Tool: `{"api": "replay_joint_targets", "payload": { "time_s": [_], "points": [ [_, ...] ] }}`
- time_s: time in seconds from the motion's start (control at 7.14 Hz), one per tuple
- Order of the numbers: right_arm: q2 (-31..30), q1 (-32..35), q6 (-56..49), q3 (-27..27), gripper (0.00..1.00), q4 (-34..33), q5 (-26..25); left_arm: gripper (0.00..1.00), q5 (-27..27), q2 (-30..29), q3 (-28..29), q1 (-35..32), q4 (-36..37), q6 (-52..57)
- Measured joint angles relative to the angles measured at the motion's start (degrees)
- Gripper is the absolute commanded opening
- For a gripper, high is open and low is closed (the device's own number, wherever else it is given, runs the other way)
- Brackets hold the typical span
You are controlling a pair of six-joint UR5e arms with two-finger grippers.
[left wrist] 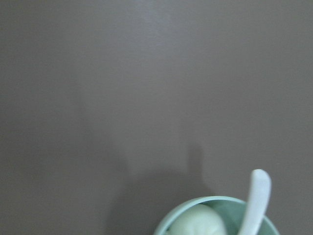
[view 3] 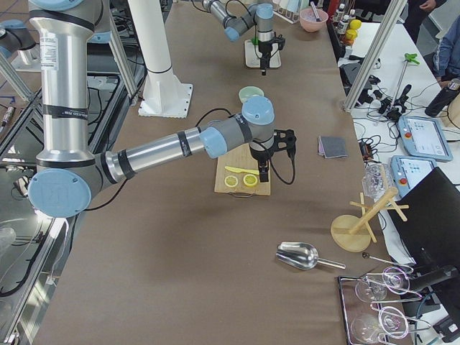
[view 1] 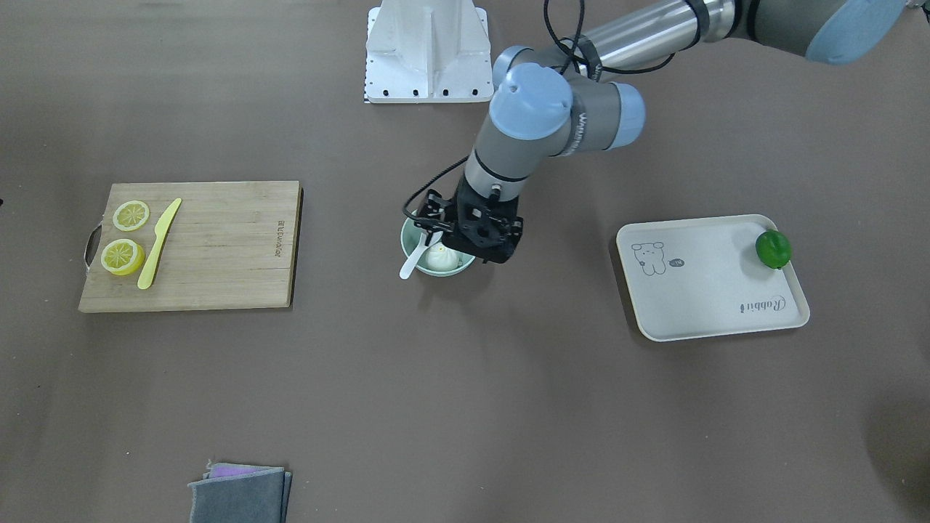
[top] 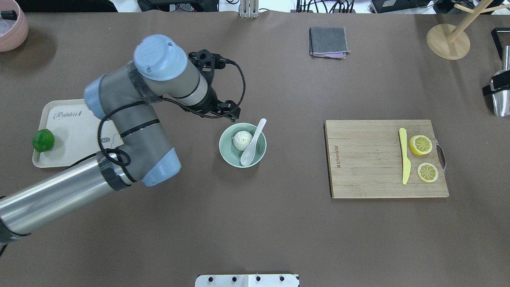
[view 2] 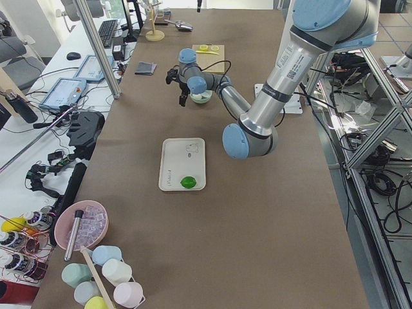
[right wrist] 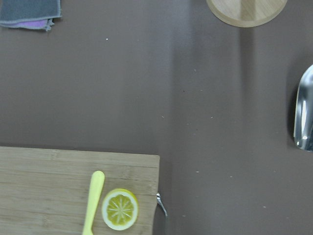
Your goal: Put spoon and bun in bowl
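Mid-table, the bowl (top: 224,153): pale mint, round, smooth, plain, and both items are in it. The bun (top: 242,140) is white, matte and round, pleats swirling to a centre knot. It lies on the bowl's floor, toward the robot's left. The spoon (top: 252,144) is glossy white. Its oval scoop is down inside, just beside the bun. Its short thick handle leans on the rim and pokes out toward the operators' side.

The L gripper (view 1: 471,234), black, hangs beside the bowl, on the tray's side. Its jaws are hidden under the wrist and the wrist cam shows no fingers, but the jaws are wide apart. The R gripper (view 3: 264,171) shows only in the side view, over the board (top: 366,159); its jaws are wide apart too.

The board is bamboo, rectangular, strip-grained, w/ a metal handle at one end. On it are two lemon slices (top: 420,144) and a flat yellow knife (top: 404,156) just beside them. On the opposite side is a cream tray (top: 67,127) w/ rounded corners and a rabbit drawing, a glossy green fruit (top: 43,140) at its outer edge. A folded grey cloth (top: 328,41) lies near the operators' edge.
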Motion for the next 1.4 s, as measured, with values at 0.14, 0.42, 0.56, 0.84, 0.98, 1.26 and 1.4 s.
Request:
{"api": "replay_joint_targets", "payload": {
  "time_s": [0.14,0.42,0.56,0.84,0.98,1.26,1.4],
  "points": [
    [-1.1,1.7,-4.9,-1.0,1.00,-0.3,0.1,0.97,-0.2,4.7,-5.1,-4.0,5.8,7.2],
    [-1.2,3.8,-12.1,-3.7,1.00,-1.4,0.3,0.97,-5.7,14.8,-11.6,-16.1,12.2,23.3],
    [-0.8,4.1,-13.8,-4.7,1.00,-1.8,0.3,0.98,-9.8,19.8,-12.6,-23.0,12.9,32.6],
    [-0.5,4.3,-14.7,-5.5,1.00,-1.9,0.2,0.98,-13.2,28.3,-13.3,-34.1,13.4,50.2],
    [-0.4,4.3,-14.8,-5.6,1.00,-2.0,0.2,0.98,-13.7,31.8,-13.5,-37.2,13.5,55.2],
    [0.2,4.3,-14.9,-6.4,1.00,-2.0,0.2,0.98,-14.3,36.0,-13.3,-39.4,13.4,58.3],
    [0.4,4.3,-14.9,-7.2,1.00,-1.9,0.2,0.98,-14.3,36.8,-13.2,-40.0,13.3,58.6]
  ]
}}
